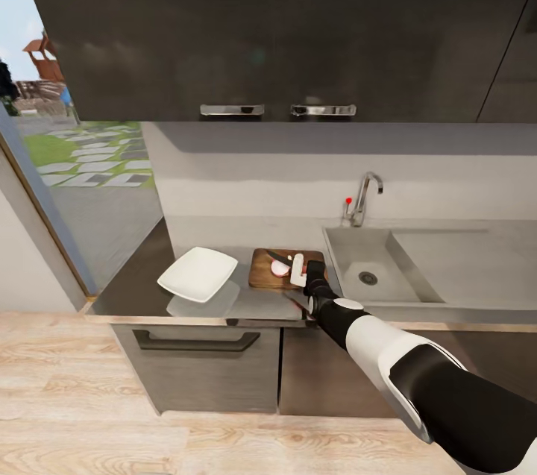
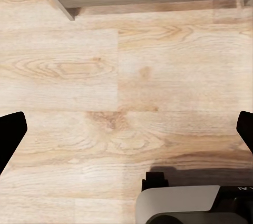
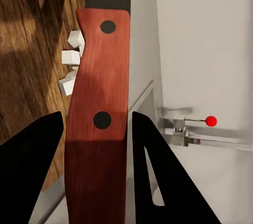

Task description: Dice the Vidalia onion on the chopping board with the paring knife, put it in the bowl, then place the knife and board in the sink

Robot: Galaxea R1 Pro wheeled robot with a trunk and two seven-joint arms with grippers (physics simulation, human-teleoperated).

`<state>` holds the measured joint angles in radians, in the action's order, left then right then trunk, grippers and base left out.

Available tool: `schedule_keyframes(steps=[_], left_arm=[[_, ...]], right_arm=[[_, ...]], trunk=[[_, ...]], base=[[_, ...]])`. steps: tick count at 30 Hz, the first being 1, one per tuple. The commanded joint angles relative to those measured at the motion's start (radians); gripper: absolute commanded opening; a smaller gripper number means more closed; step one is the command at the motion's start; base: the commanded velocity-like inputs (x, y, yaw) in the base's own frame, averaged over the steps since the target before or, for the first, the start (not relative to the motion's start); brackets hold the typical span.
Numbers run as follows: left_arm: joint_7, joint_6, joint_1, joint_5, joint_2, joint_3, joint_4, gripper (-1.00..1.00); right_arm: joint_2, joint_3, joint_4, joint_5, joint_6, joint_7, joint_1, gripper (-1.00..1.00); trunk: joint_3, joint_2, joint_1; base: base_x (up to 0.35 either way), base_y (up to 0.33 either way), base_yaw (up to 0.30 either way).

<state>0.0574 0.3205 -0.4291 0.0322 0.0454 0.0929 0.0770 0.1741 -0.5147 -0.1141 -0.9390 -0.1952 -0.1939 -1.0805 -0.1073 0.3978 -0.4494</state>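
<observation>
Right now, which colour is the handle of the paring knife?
Reddish-brown with two black rivets; the paring knife handle shows best in the right wrist view.

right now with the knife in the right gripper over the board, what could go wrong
The paring knife sits between the right gripper fingers with a gap showing on one side, so it may twist or slip. Small diced pieces lie near the chopping board edge by the sink and could get knocked off. The bowl sits left of the board, so carrying pieces risks spills.

The right arm is stretched forward, its gripper [image 3: 95, 145] clamped on a red-handled knife [image 3: 97, 108]; the left gripper [image 2: 126, 129] is spread wide.
</observation>
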Motion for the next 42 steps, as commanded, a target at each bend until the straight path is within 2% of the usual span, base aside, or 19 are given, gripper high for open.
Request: schedule_keyframes(steps=[1,42], left_arm=[[0.002,0.007,-0.002,0.003,-0.001,0.008,0.004,1.0],[0.001,0.008,-0.002,0.003,0.001,0.008,0.004,1.0]], right_arm=[[0.0,-0.002,0.001,-0.007,-0.006,-0.002,-0.001,-1.0],[0.0,-0.002,0.001,-0.007,-0.002,-0.001,-0.001,-1.0]], trunk=[[-0.002,0.002,-0.001],[-0.002,0.002,-0.001]], base=[[0.003,-0.002,0.0],[0.0,0.0,0.0]])
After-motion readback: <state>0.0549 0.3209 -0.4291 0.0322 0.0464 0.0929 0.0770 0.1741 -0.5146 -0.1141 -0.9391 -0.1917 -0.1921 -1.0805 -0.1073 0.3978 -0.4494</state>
